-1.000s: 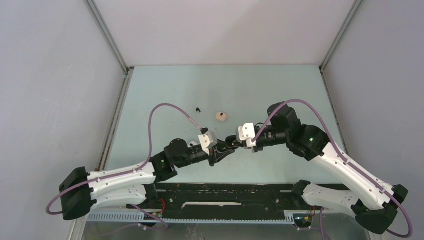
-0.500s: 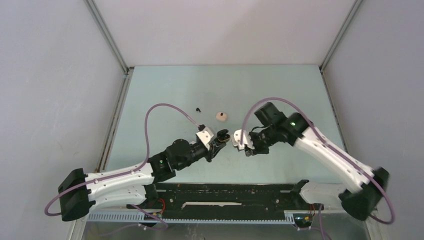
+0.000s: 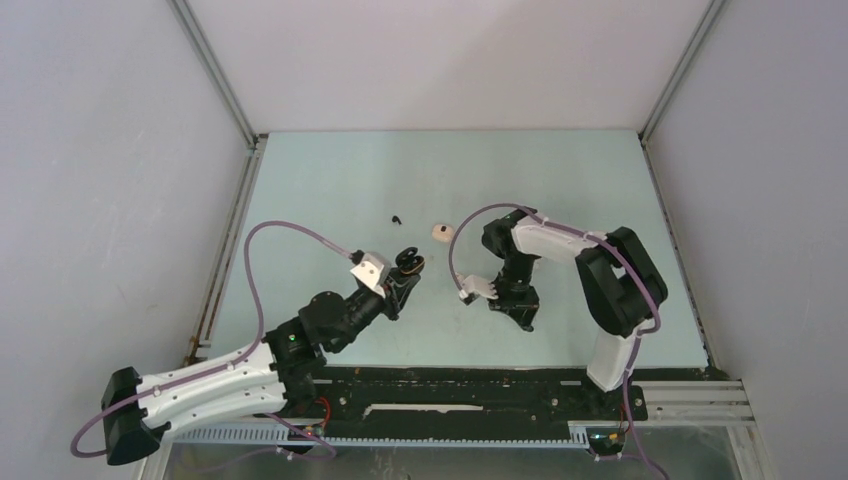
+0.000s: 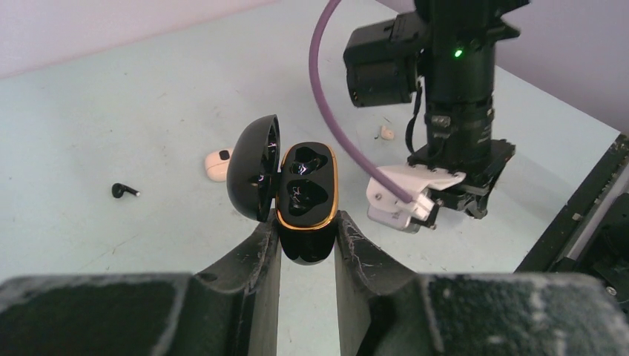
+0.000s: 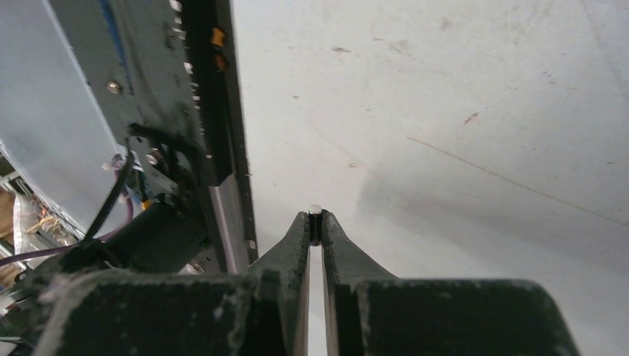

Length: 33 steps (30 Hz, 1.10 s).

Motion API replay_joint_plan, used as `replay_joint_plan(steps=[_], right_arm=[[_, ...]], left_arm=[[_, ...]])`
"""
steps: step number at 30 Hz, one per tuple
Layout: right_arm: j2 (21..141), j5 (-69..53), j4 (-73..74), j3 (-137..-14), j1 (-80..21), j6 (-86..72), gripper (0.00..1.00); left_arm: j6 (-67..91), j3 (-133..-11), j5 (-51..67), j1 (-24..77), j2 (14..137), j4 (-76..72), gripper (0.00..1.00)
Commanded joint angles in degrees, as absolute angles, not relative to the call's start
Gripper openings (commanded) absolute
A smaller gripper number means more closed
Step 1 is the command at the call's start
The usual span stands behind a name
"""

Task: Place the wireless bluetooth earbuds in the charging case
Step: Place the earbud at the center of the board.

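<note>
My left gripper (image 4: 308, 222) (image 3: 405, 266) is shut on the lower end of a black charging case (image 4: 305, 194) with a gold rim. The case's lid (image 4: 252, 169) is swung open to the left, and both dark wells look empty. My right gripper (image 5: 315, 222) (image 3: 526, 320) is shut on a thin dark earbud stem with a silvery tip (image 5: 315, 211). It points at the table near the black front rail, to the right of the case. A black earbud (image 4: 124, 191) (image 3: 398, 217) and a beige earbud (image 4: 217, 164) (image 3: 442, 232) case lie beyond the case.
A tiny white piece (image 4: 386, 133) lies on the table behind my right arm (image 4: 452, 111). The black rail (image 5: 222, 111) runs along the near table edge just left of my right fingers. Grey walls enclose the pale green table (image 3: 450, 170).
The two grippers were together at mid-table. The right arm has swung back and turned downward toward the near rail, its jaws closing fully. The left gripper carried the open case to the left.
</note>
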<state>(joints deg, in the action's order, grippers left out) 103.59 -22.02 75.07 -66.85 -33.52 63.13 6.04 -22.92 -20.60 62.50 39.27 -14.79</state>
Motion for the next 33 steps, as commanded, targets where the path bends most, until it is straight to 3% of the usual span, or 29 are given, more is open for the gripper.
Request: replay_joint_plan(steps=[1, 7, 15, 21, 25, 33], right_arm=[[107.84, -16.59, 70.62, -69.60, -33.43, 62.27, 0.09], [111.35, -14.37, 65.04, -71.34, -32.33, 61.15, 0.15], [107.73, -16.57, 59.65, -72.56, -29.76, 58.34, 0.39], [96.57, -30.55, 58.34, -70.18, -19.57, 53.13, 0.40], [86.75, -35.46, 45.28, -59.64, -12.73, 42.88, 0.39], [74.39, -39.28, 36.00, -43.01, -8.15, 54.86, 0.43]], left_arm=[[6.80, -23.36, -22.31, 62.67, 36.04, -12.94, 0.00], [6.46, -24.58, -20.04, 62.67, 35.50, -11.62, 0.00], [6.61, -25.64, -17.15, 62.67, 36.25, -11.70, 0.00], [6.41, -27.60, -15.40, 62.67, 37.28, -10.74, 0.00], [6.37, -28.59, -14.98, 62.67, 38.36, -10.66, 0.00], [6.70, -30.70, -13.51, 62.67, 41.83, -10.77, 0.01]])
